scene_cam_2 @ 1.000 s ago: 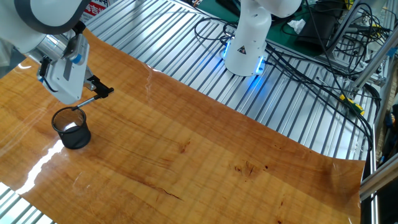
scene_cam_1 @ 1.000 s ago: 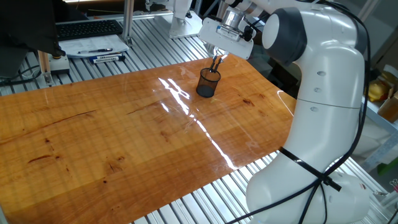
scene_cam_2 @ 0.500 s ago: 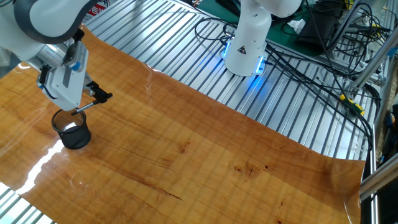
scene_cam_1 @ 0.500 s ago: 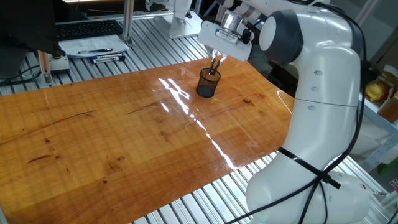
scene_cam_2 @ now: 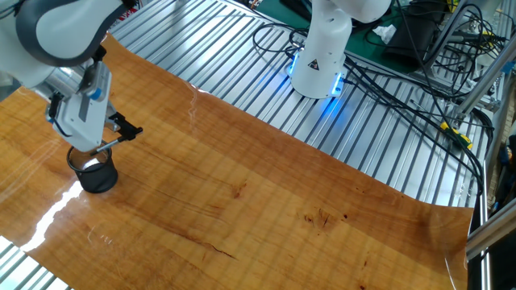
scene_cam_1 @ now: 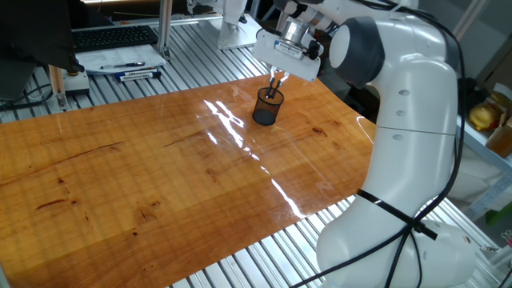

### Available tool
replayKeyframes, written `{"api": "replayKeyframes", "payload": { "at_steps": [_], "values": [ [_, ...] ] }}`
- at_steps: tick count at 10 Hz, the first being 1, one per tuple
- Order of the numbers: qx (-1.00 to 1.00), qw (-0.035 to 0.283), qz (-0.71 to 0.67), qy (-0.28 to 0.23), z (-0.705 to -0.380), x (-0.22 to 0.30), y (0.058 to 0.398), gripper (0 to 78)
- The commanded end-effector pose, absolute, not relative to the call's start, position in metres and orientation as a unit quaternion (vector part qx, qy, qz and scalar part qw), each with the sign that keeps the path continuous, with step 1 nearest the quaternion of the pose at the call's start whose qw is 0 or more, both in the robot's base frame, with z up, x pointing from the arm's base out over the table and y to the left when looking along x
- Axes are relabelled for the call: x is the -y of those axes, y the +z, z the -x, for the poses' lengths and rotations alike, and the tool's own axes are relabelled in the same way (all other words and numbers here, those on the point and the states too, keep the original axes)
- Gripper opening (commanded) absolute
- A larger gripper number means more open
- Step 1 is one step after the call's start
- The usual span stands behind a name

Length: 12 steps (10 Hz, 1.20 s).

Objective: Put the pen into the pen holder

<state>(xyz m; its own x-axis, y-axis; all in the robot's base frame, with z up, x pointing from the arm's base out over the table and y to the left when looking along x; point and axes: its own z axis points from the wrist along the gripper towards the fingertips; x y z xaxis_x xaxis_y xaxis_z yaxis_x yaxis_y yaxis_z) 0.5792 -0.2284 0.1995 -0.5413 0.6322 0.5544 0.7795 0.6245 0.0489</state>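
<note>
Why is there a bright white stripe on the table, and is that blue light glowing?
In one fixed view, the white streak is glare from lamps bouncing off the shiny wooden table, beside the pen holder. In the other fixed view, the glare shows near the bottom left corner, and a blue light glows at the robot base; both pictures look sharp.

A glossy wooden board (scene_cam_1: 160, 168) lies on a ribbed aluminium table (scene_cam_2: 266, 105) under bright glare.
</note>
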Motion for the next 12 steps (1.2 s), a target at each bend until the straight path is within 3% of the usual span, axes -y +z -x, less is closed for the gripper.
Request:
{"api": "replayKeyframes", "payload": {
  "at_steps": [1,12],
  "values": [
    [0.868,0.248,0.405,-0.145,-0.583,0.227,0.195,1.1],
    [0.87,0.252,0.398,-0.144,-0.587,0.24,0.201,1.1]
  ]
}}
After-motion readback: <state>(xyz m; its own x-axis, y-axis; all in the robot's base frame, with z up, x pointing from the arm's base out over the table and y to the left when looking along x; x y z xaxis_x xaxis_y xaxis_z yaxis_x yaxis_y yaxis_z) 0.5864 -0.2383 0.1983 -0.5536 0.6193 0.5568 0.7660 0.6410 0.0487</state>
